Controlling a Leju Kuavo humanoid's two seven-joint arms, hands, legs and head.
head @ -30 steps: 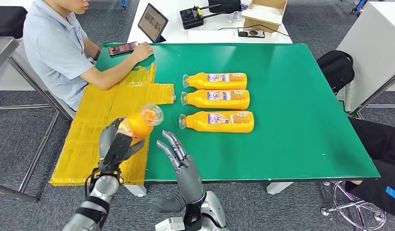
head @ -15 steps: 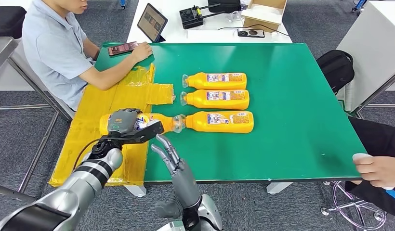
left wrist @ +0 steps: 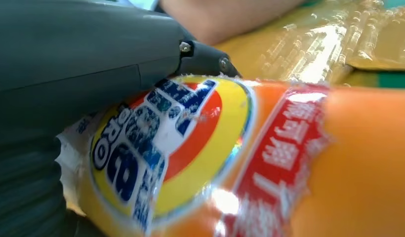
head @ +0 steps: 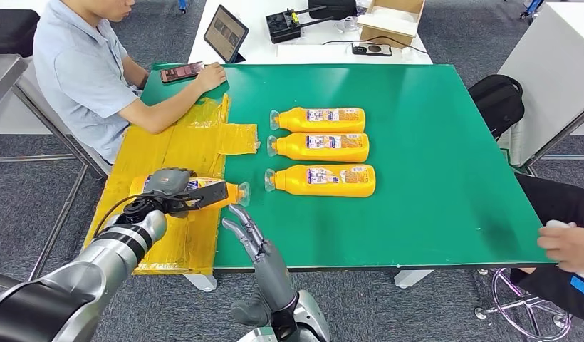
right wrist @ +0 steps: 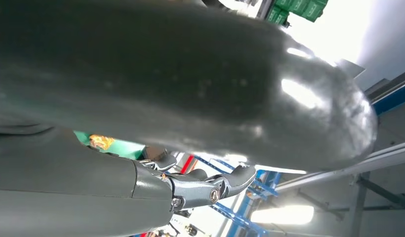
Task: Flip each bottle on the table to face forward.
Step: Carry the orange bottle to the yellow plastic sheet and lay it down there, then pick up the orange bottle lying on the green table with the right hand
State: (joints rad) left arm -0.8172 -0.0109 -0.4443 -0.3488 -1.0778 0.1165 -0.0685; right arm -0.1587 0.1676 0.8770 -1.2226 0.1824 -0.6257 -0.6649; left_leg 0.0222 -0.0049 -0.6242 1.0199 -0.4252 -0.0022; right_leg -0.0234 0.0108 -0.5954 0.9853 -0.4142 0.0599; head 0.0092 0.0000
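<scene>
My left hand (head: 176,191) grips an orange bottle (head: 228,192) lying on its side over the yellow taped area at the table's left, clear cap toward the right. In the left wrist view the bottle's colourful front label (left wrist: 161,148) faces the camera under my fingers (left wrist: 92,54). Three more orange bottles lie in a column on the green table (head: 431,178): the far one (head: 321,120), the middle one (head: 321,147) and the near one (head: 325,180), caps pointing left. My right hand (head: 253,239) hovers at the near edge, fingers spread, holding nothing.
A person (head: 82,68) sits at the far left with an arm on the table beside a phone (head: 181,71). Another person's hand (head: 567,246) shows at the right edge. A tablet (head: 226,33) and a cardboard box (head: 392,18) stand on the white desk behind.
My left hand turned the bottle from upright to lying flat, then drew it left, away from the near bottle's cap. My right hand sank slightly. The person's hand at the right reached in, then pulled back a little.
</scene>
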